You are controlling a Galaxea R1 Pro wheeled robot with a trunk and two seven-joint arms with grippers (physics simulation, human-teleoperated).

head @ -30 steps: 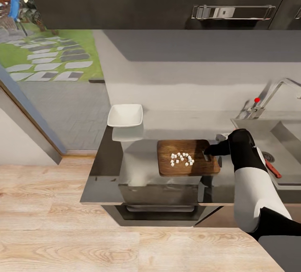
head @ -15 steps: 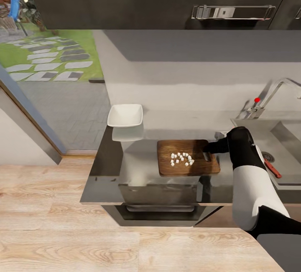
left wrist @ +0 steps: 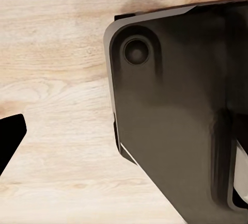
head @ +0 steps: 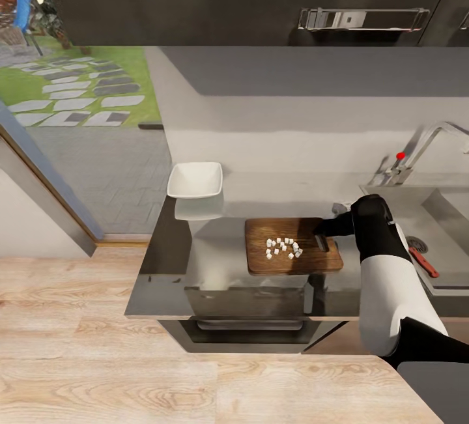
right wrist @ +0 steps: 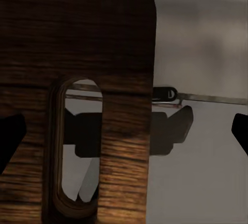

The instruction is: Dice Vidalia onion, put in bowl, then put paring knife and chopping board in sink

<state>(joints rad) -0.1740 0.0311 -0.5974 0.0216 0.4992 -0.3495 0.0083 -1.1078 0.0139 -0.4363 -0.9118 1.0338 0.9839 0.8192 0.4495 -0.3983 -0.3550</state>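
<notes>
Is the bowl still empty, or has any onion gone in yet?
Empty. The bowl shows a plain white inside, and the diced onion sits as a cluster on the chopping board.

The grey tabletop carries the white bowl at its far left and the chopping board near its front edge.
</notes>
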